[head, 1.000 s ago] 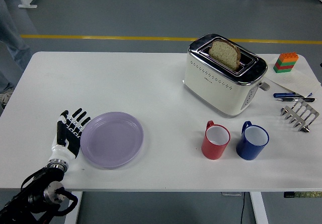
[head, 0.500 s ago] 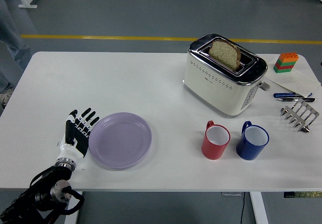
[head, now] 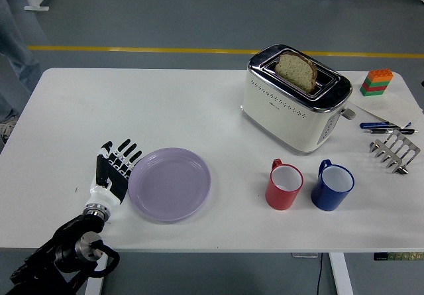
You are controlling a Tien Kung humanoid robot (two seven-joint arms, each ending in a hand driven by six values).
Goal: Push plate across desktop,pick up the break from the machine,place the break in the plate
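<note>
Looking down over the white table [head: 132, 109], you see your left hand [head: 114, 173] at about 8 o'clock, near the front edge, fingers stretched out flat and holding nothing. Its fingertips [head: 130, 152] point toward 1 o'clock, and the hand's inner side lies against the left rim of the lavender plate [head: 169, 183]. That plate sits flat at about 7 o'clock, left of centre. Your black left arm [head: 63, 260] enters from the lower left corner, below the table's edge.

At 1 o'clock stands the cream and chrome toaster [head: 295, 99], with a slice of bread [head: 296, 70] upright in its slot, the top half showing. At 5 o'clock you have a red mug [head: 284, 184] and, just beside it on the right, a blue mug [head: 332, 186]; both are upright. Farther out at 3 o'clock lie a metal toast rack [head: 395, 150], some pens [head: 387, 127] and a stack of coloured building blocks [head: 376, 82].
</note>
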